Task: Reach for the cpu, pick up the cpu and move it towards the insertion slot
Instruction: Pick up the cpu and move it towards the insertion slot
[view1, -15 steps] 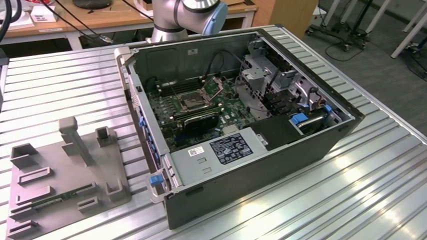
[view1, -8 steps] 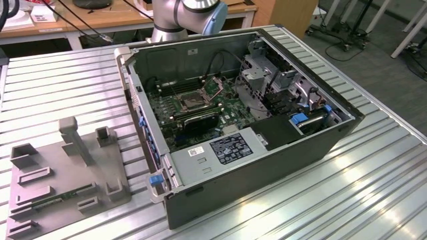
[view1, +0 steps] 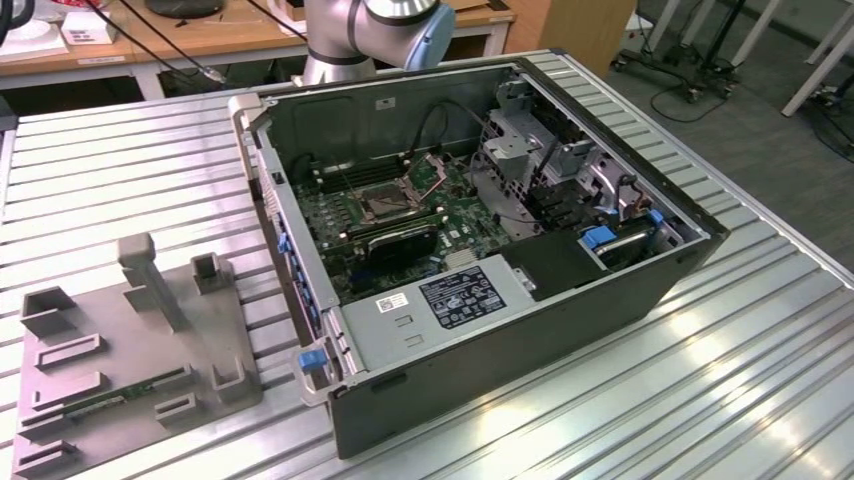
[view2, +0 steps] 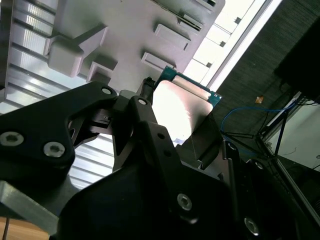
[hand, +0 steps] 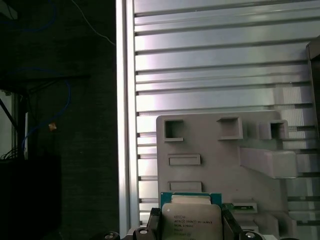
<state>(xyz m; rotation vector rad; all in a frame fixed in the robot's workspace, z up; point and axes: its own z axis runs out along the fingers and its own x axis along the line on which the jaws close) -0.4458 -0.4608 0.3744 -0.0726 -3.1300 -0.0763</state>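
Your gripper (hand: 191, 229) is clamped on the cpu (hand: 191, 216), with a black finger (hand: 154, 222) pressed against each side edge and the chip's silvery top turned to the camera in the first wrist view. Beyond the chip you see the grey fixture block (hand: 220, 165) lying on the ribbed metal table (hand: 210, 75). In the exterior view, the insertion slot (view1: 384, 203) sits on the green board (view1: 461, 245) inside the open computer case (view1: 534, 360), which stands just beside the fixture, on the exterior view's right of it

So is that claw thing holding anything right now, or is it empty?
Gripper: closed, holding the small silver chip, with one finger on each side of it, as seen in both wrist views.
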